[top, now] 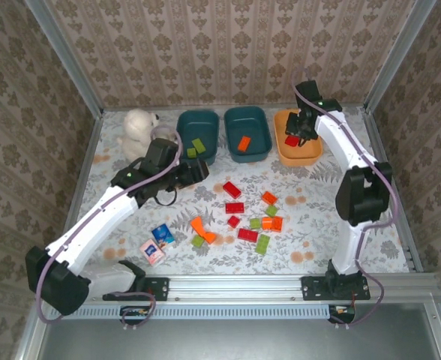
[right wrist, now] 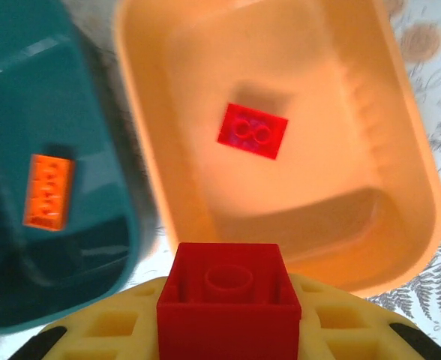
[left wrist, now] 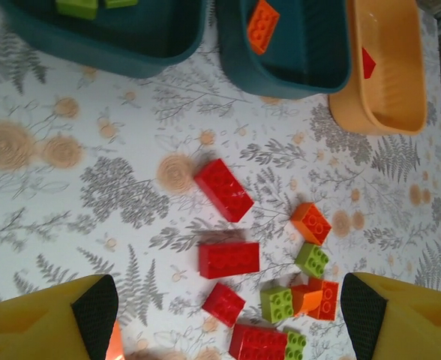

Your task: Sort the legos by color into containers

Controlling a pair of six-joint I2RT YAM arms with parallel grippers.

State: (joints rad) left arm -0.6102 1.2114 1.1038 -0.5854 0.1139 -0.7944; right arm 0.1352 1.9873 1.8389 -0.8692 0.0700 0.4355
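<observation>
**Top view.** Three containers stand in a row across the upper centre of the frame. The left teal tub (top: pixel 183 122) holds two light green bricks (top: pixel 196 147). The middle teal tub (top: pixel 247 112) holds one orange brick (top: pixel 244 143). The orange tub (top: pixel 311 155), at the right end of the row, holds one red brick (right wrist: pixel 253 130) lying flat on its floor.

The right gripper (top: pixel 296 135) hangs over the orange tub with its jaws clamped on a second red brick (right wrist: pixel 226 300). In the right wrist view this brick sits at the bottom centre, above the tub's near rim.

The left gripper (left wrist: pixel 229 311) hovers above the table (top: pixel 318 225), jaws spread wide with nothing between them.

The loose legos (top: pixel 234 208), in red, orange and light green, lie scattered at the frame's centre below the tubs, and some of them touch.

A white plush bear (top: pixel 138 129) sits at the upper left, beside the left teal tub. A blue carton (top: pixel 162 235) and a pink carton (top: pixel 152 252) lie to the lower left of the bricks.
</observation>
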